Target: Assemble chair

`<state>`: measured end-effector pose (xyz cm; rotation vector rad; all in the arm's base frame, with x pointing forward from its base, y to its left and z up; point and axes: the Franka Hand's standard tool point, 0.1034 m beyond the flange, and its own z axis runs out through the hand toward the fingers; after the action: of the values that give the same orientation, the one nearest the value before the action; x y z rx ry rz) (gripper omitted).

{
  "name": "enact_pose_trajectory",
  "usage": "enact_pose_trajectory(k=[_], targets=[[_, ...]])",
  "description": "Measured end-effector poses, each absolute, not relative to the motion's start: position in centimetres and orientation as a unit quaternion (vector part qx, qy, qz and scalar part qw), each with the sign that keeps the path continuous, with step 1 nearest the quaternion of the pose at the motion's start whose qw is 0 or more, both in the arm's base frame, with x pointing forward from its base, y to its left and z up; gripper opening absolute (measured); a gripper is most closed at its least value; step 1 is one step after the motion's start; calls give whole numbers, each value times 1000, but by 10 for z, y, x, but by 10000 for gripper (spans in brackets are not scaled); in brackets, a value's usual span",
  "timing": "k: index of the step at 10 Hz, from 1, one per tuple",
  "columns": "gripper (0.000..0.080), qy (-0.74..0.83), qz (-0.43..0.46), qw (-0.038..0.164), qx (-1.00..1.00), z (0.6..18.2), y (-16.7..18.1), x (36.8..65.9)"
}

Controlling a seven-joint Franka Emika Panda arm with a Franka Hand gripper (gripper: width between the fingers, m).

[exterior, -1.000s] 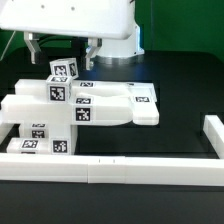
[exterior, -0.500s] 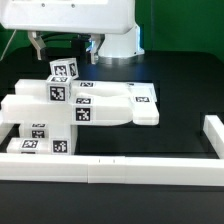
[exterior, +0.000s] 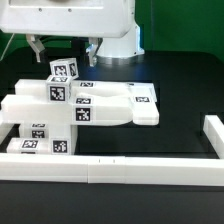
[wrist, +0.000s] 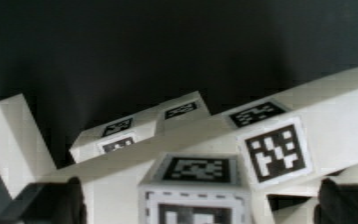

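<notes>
Wide open and holding nothing, my gripper (exterior: 64,52) hovers just above the chair (exterior: 80,105), which sits against the front rail (exterior: 110,167) on the exterior view's left. Most parts look joined into one white structure; I judge little remains, perhaps a final check.

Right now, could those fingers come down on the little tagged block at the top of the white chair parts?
Probably yes. The fingers hang open above the block, one to each side in the wrist view, with only air between. Nothing covers its top.
</notes>
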<state>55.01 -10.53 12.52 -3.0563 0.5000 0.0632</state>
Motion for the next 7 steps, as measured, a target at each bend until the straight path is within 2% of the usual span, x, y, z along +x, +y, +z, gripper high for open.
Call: enact_pose_trajectory(k=[1,3,4,5,7], targets=[[649,161,12,18,-987,125,-107,553],[391,152,-5,10,-988,123,-107,561],[391,151,-11,8,-988,123,-107,564],[284,152,-11,8,-988,123,-108,564],[284,161,-11,8,-987,123,-108,564]])
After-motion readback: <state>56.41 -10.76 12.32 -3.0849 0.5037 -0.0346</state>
